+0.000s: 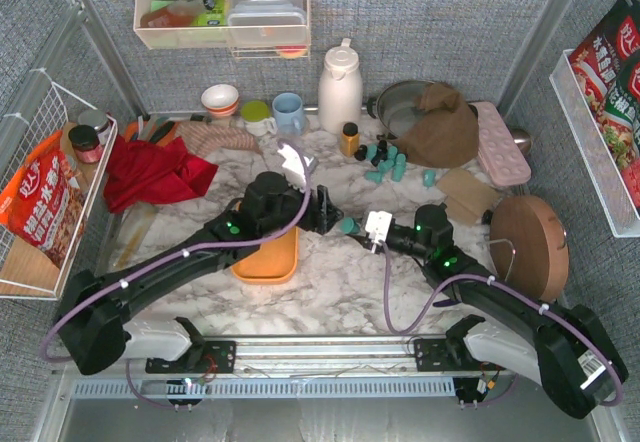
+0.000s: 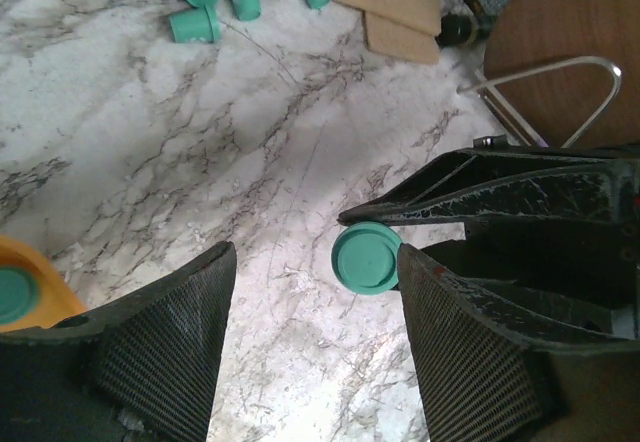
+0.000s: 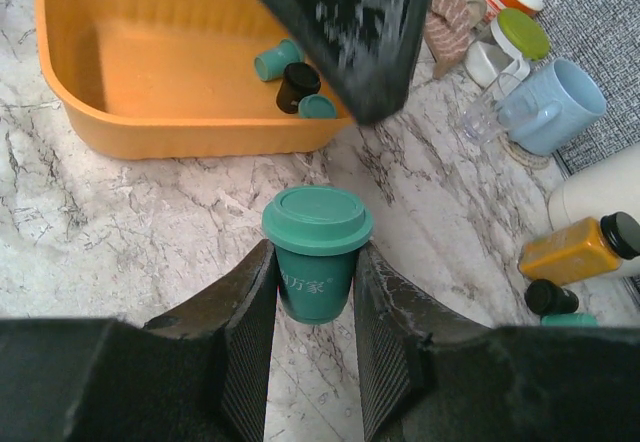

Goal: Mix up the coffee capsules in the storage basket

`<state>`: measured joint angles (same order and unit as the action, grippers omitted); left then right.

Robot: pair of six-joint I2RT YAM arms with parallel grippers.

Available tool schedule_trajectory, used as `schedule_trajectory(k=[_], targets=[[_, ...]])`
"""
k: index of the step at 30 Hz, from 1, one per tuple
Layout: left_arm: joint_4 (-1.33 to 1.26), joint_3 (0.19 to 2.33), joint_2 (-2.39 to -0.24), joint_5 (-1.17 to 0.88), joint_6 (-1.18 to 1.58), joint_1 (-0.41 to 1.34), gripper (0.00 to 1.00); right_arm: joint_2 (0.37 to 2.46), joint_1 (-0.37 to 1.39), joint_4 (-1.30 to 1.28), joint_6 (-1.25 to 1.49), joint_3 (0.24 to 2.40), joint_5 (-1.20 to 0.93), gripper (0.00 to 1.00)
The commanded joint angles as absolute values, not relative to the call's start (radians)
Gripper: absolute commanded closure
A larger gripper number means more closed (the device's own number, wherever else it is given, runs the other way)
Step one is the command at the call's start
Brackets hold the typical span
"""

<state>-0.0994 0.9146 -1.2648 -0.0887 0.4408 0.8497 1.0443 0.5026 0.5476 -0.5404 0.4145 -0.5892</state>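
Right claw (image 3: pixel 315 262) grips a teal capsule (image 3: pixel 317 230) at the desk's (image 1: pixel 340 287) middle, facing my open left claw (image 2: pixel 318 257), whose arm (image 1: pixel 170 267) half-hides the basket (image 1: pixel 272 264).

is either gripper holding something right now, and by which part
The right gripper holds one teal coffee capsule by the sides of its body, under the rim. The left gripper stands open, gripping nothing.

I see the left gripper (image 2: pixel 315 262) gaping on either side of a teal capsule (image 2: pixel 366 257) pinched by the right gripper (image 2: pixel 385 237); loose coffee capsules (image 2: pixel 205 2) lie toward the tabletop's (image 2: pixel 200 162) far edge, the storage basket (image 2: pixel 35 272) just beside my left finger
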Motion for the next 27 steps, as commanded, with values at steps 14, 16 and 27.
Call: schedule_trajectory(k=[14,16,27], targets=[[-0.08,0.997,-1.416,-0.153,0.379,0.936,0.24,1.014,0.503,0.56,-0.587,0.411,-0.631,0.75],[-0.086,0.983,-1.407,-0.163,0.384,0.937,0.24,1.013,0.503,0.559,-0.587,0.412,-0.626,0.75],[-0.139,0.948,-1.4,-0.159,0.423,0.936,0.28,0.999,0.503,0.549,-0.586,0.415,-0.637,0.75]])
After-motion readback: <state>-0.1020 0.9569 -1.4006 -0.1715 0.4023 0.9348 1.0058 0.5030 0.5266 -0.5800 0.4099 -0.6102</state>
